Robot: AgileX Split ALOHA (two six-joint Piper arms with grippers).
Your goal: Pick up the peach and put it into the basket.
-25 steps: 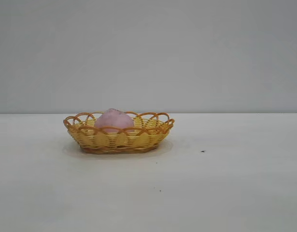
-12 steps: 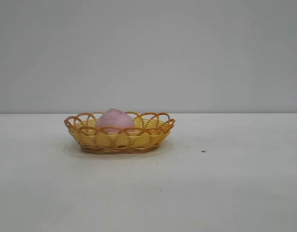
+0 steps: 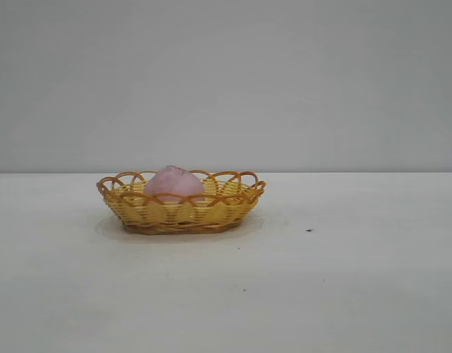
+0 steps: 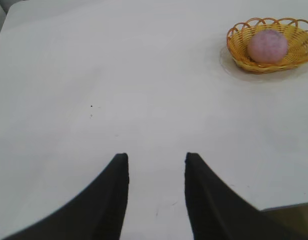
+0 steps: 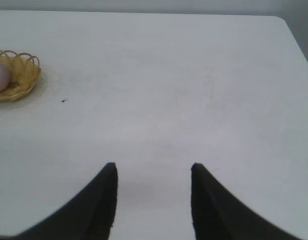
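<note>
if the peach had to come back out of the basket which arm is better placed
Probably left. The basket holding the peach sits left of centre, and both open grippers, left and right, are equally far back.

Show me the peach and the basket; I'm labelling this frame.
peach (image 3: 174,181), exterior view, on its pink top above the rim.
basket (image 3: 156,213), exterior view, on its yellow front wall.

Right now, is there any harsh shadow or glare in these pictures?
Exterior view: even light, only a faint soft shadow around the basket holding the peach. Left wrist view: the fingers are dark silhouettes, no glare on the table. Right wrist view: the same.
</note>
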